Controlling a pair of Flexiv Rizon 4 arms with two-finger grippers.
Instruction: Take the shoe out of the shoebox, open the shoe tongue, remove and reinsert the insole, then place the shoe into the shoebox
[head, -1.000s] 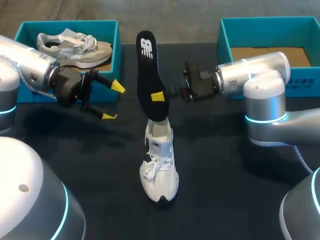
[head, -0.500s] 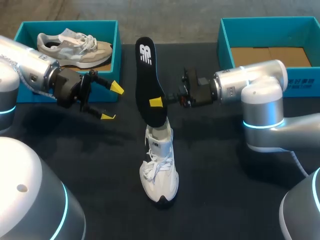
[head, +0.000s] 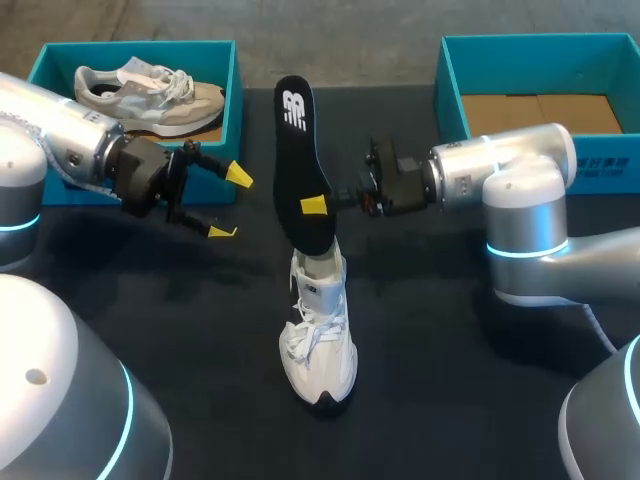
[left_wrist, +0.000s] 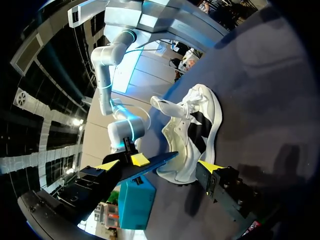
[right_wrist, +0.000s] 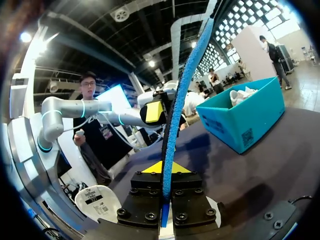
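1. Overhead first, the boxes. The left shoebox (head: 140, 46) at 11 o'clock holds a grey shoe (head: 150, 92) lying across it. The right shoebox (head: 540, 42) at 1 o'clock shows its brown cardboard floor.
2. Same view: the white shoe (head: 318, 335) stands on the dark table (head: 450, 380) just below centre, long axis 12 to 6, toe at 6. The black insole (head: 300, 150) rises from its heel opening, nearly on end, its free end at 12. The right gripper (head: 316, 204), coming in from 3 o'clock, is clamped on the insole's lower half. The left gripper (head: 229, 203) at 9 o'clock is spread wide with nothing in it, well apart from the insole.
3. Left wrist view: the left gripper (left_wrist: 159, 167) has its fingers wide apart and bare. Ahead of them lies the white shoe (left_wrist: 192, 132), laces and open collar showing. The insole (left_wrist: 150, 167) is seen as a thin dark blade. The right shoebox (left_wrist: 135, 205) sits behind it, its inside hidden.
4. Right wrist view: the right gripper (right_wrist: 163, 169) pinches the insole (right_wrist: 181, 107) from both sides. Here the insole's blue edge shows, running straight ahead of the fingers. Beyond it are a yellow tip of the left gripper (right_wrist: 154, 111) and the left shoebox (right_wrist: 245, 120), the grey shoe (right_wrist: 242, 95) peeping over its rim.
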